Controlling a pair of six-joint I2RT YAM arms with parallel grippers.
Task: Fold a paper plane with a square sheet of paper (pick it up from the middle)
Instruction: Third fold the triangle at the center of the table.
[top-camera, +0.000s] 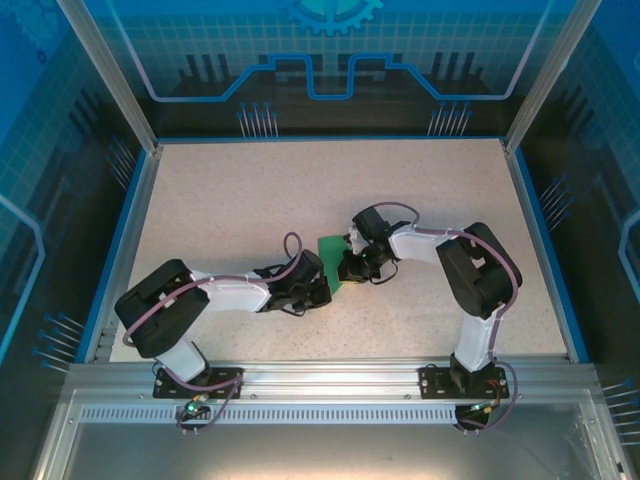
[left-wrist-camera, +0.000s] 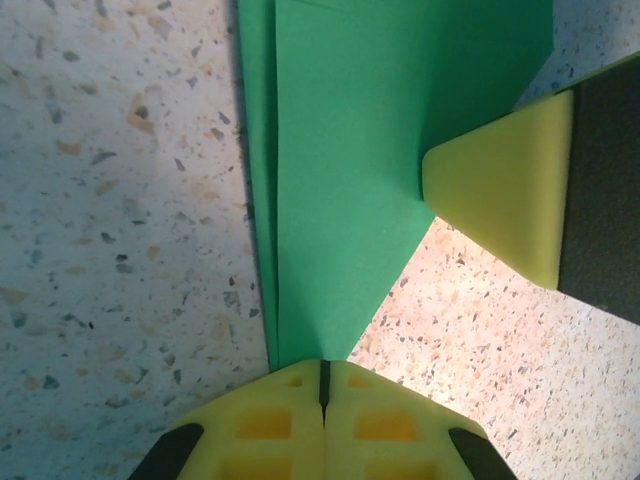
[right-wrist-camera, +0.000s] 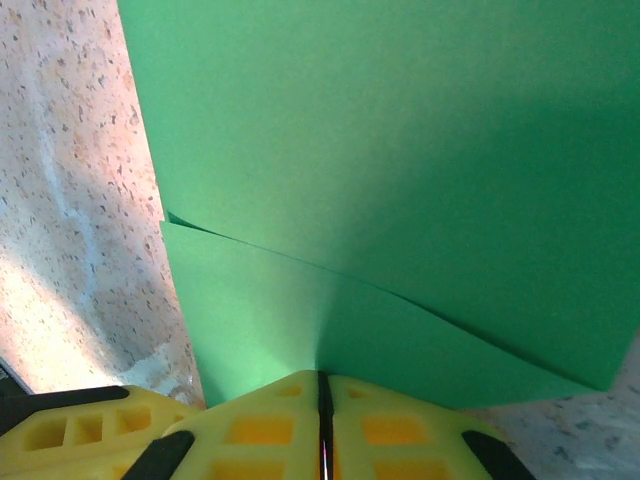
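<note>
While the folded green paper (top-camera: 329, 254) is lying flat near the middle of the speckled table (top-camera: 240, 195), both grippers are meeting at it. The left gripper (left-wrist-camera: 322, 368) is pinching the paper's (left-wrist-camera: 340, 180) pointed tip, its jaws pressed together on it. The right gripper (right-wrist-camera: 322, 380) is gripping the layered edge of the paper (right-wrist-camera: 400, 150), its jaws likewise pressed together, and one of its yellow fingers (left-wrist-camera: 495, 195) is overlapping the sheet's right edge.
</note>
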